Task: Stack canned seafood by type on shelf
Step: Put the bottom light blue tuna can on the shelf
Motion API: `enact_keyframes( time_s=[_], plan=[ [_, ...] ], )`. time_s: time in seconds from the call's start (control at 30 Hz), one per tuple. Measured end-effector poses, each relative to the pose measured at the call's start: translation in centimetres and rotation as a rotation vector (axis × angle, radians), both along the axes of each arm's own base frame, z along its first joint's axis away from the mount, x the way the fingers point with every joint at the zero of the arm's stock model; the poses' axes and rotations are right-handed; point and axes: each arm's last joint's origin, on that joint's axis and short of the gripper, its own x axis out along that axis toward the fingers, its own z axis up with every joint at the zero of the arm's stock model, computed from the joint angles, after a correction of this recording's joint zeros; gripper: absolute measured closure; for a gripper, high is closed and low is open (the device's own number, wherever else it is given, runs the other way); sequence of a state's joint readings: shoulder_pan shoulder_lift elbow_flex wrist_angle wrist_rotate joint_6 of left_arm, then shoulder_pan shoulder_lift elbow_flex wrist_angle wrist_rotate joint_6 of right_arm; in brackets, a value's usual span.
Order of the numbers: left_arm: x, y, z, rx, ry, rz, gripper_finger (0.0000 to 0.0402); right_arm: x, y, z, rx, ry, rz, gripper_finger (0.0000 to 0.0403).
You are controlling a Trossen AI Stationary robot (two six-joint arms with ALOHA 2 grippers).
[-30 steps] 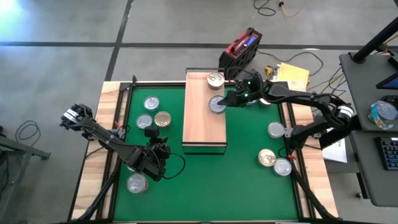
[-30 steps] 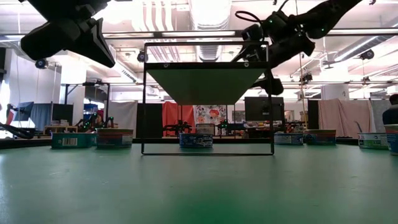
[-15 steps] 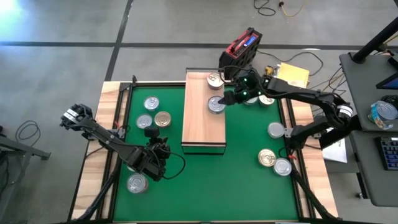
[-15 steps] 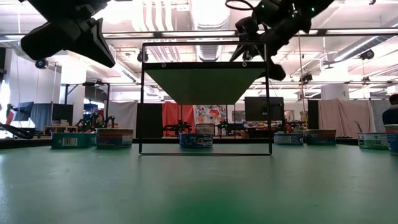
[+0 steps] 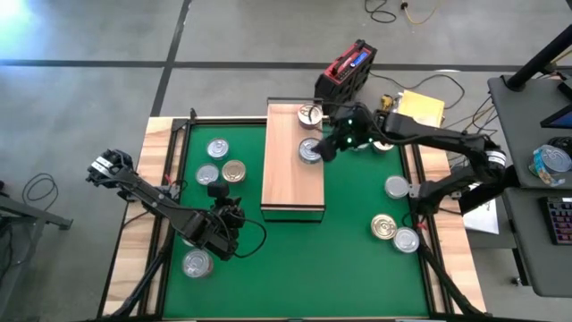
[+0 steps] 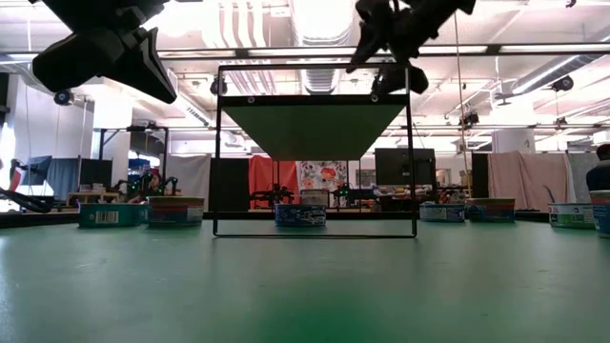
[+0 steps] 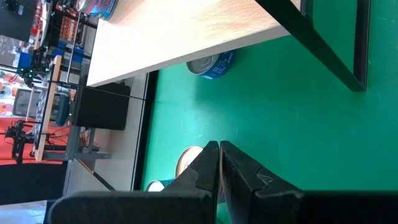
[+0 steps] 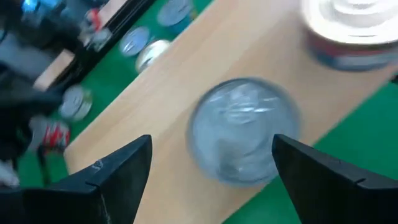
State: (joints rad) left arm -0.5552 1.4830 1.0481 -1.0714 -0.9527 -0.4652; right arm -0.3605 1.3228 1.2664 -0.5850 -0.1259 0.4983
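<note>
Above the shelf (image 5: 293,161), the right gripper (image 5: 327,147) hangs with fingers spread wide and empty — a silver-lidded can (image 8: 244,130) sits between them on the board, untouched. Two cans stand on the shelf, both toward its far end, the other (image 5: 309,114) at the far edge. Three cans (image 5: 217,148) lie on the mat's left side; another (image 5: 197,263) sits near the left front corner beside the left gripper (image 5: 223,234), pinched shut on nothing. Five more (image 5: 394,187) lie at right.

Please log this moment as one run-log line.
right gripper: open, over silver-lidded round tin on light-wood shelf | second tin at far end | left gripper: shut, idle over green mat
</note>
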Motion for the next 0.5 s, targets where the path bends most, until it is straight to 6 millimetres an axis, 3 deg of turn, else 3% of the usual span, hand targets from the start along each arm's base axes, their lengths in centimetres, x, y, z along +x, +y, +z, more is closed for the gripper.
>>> enact_keyframes(
  time_s=[0.13,0.23,0.37,0.5],
  plan=[
    [0.0,0.0,0.0,0.000,0.000,0.000,0.0401,0.8,2.6,0.0,-0.069,0.020,0.092,0.0111],
    [0.0,0.0,0.0,0.000,0.000,0.000,0.0401,1.2,4.7,-0.4,-0.131,0.055,0.142,0.0154],
    [0.0,0.0,0.0,0.002,0.003,-0.002,0.0401,1.6,7.0,-0.9,-0.193,0.080,0.183,0.0242],
    [0.0,0.0,0.0,0.003,0.005,-0.004,0.0401,2.0,7.8,-2.5,-0.273,0.158,0.134,0.0354]
  ],
)
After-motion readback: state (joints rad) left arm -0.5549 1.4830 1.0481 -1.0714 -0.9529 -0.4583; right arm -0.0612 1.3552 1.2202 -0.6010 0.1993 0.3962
